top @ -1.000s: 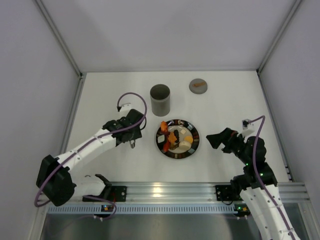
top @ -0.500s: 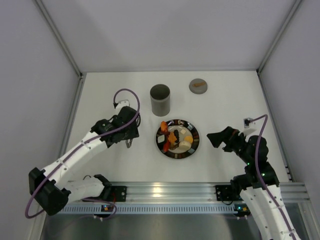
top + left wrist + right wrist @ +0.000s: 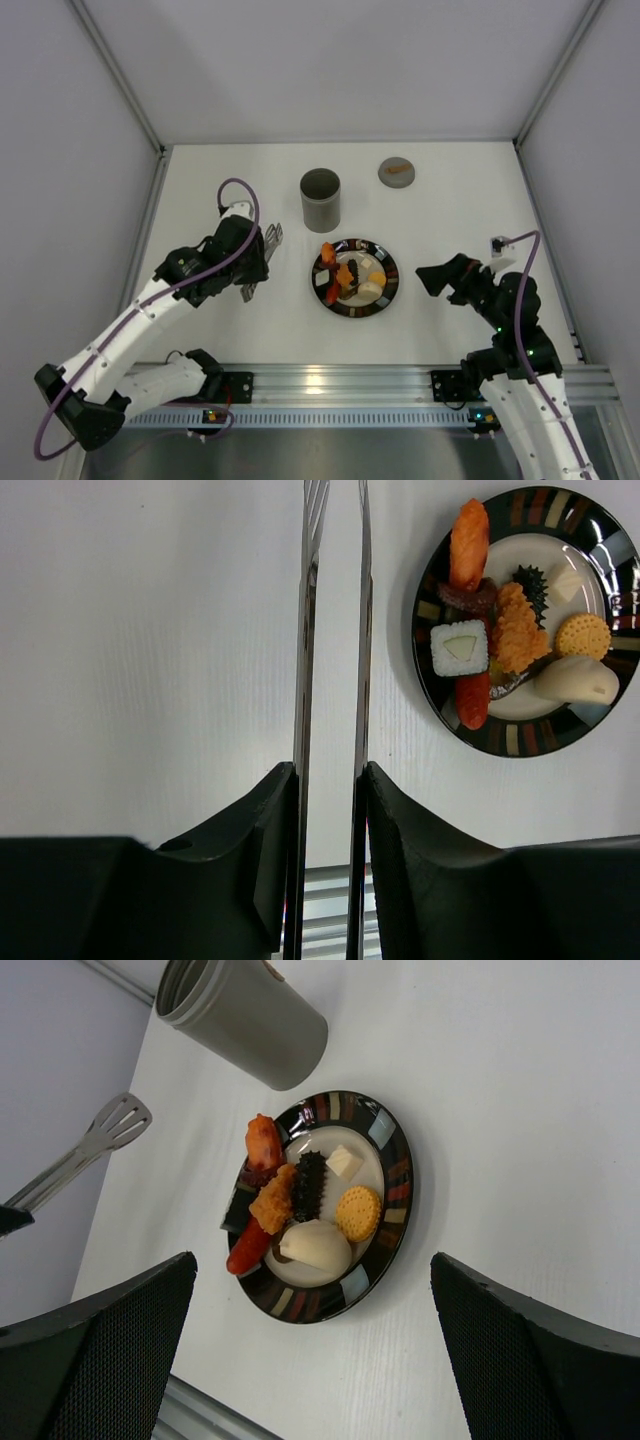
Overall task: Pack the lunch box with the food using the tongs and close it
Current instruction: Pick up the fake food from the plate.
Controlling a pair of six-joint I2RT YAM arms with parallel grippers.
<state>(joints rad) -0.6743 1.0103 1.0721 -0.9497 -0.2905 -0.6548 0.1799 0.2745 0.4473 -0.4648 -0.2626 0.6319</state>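
The silver tongs [image 3: 271,237] lie left of the plate, their flat tips pointing up-right. My left gripper [image 3: 253,270] is shut on them; in the left wrist view both black fingers [image 3: 268,810] press the two slim arms of the tongs [image 3: 305,610], which still stand slightly apart. The food [image 3: 350,275] sits on a dark striped plate [image 3: 392,270]: orange, red, black and cream pieces [image 3: 515,630]. The grey lunch box [image 3: 320,198] stands upright and uncovered behind the plate. My right gripper [image 3: 440,275] hangs open to the right of the plate, holding nothing.
The flat grey lid [image 3: 397,171] with an orange mark lies at the back right. In the right wrist view the plate [image 3: 395,1175], the lunch box [image 3: 245,1010] and the tongs' tip [image 3: 115,1125] all show. An aluminium rail [image 3: 330,382] runs along the near edge.
The left arm has swung left and back, its gripper has closed further on the tongs, and their tips now show up-right of the wrist. The right arm has barely shifted.
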